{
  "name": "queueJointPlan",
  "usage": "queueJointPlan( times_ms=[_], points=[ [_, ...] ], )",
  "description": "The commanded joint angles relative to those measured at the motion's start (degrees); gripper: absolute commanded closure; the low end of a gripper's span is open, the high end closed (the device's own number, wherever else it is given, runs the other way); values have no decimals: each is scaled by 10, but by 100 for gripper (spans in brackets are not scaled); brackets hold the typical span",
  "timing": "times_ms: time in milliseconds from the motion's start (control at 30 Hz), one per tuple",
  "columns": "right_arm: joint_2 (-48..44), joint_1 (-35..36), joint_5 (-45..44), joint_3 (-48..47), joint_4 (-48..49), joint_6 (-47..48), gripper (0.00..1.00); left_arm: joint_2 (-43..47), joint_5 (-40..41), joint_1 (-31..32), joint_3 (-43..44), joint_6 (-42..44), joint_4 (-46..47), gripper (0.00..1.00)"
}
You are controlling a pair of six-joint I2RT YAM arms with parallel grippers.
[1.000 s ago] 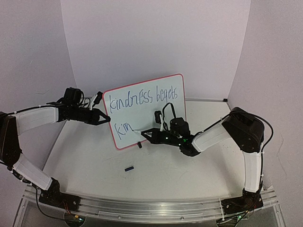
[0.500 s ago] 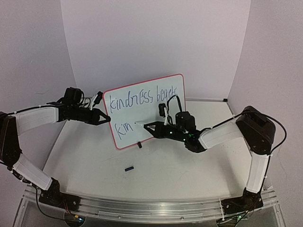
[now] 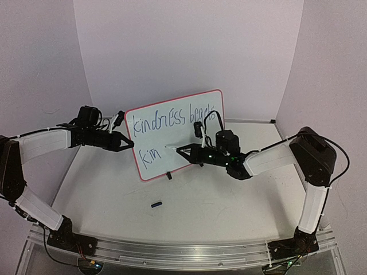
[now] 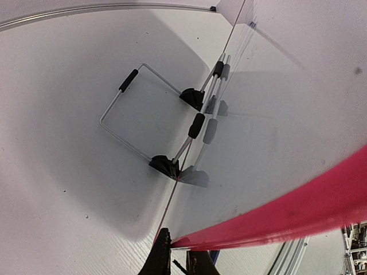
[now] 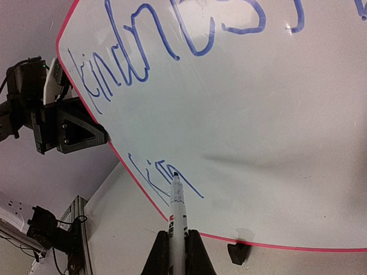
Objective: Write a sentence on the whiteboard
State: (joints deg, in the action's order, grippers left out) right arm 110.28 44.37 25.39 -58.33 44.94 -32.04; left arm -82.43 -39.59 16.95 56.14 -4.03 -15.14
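The table (image 3: 114,195) is taken up at its far middle by the whiteboard (image 3: 178,134), which is stood nearly upright on its feet with the written face turned toward the arms. Its long axis is laid left to right, with the right end seen higher in the top view. Its left edge is clamped by the left gripper (image 3: 127,142), and the red rim (image 4: 298,212) is seen running in between that gripper's fingertips (image 4: 163,258). Behind the board a wire stand (image 4: 123,109) is seen on the table.

The marker pen (image 3: 172,148) is gripped by the closed right gripper (image 3: 186,152). Its long axis is set in line with the fingers, and its tip is pointed left at the board's lower left part. On the wrist view the pen (image 5: 178,212) is ended at the "n" of the second line; whether contact is made cannot be told.

The sentence (image 3: 172,118) is written in blue: "kindness begets" above, only "kin" (image 3: 150,154) below. A small dark piece (image 3: 156,203) is left on the table in front of the board.

Compared with a second ago, the pen tip is raised up and to the right of the end of "kin", and the right elbow is swung outward. No letter is added, and the board and left gripper are unmoved.
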Motion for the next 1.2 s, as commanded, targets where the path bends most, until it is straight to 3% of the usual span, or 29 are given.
queueJointPlan(
  times_ms=[0, 633, 1167],
  points=[
    [22, -3, 10, -36, -10, 13, 100, 12, 29, 6, 17, 32, -28, 100],
    [76, -12, 11, -99, -51, 32, 100, 6, 31, 5, 19, 33, -31, 100],
    [69, -12, 2, -57, -64, 38, 100, 5, 29, 5, 19, 33, -29, 100]
  ],
)
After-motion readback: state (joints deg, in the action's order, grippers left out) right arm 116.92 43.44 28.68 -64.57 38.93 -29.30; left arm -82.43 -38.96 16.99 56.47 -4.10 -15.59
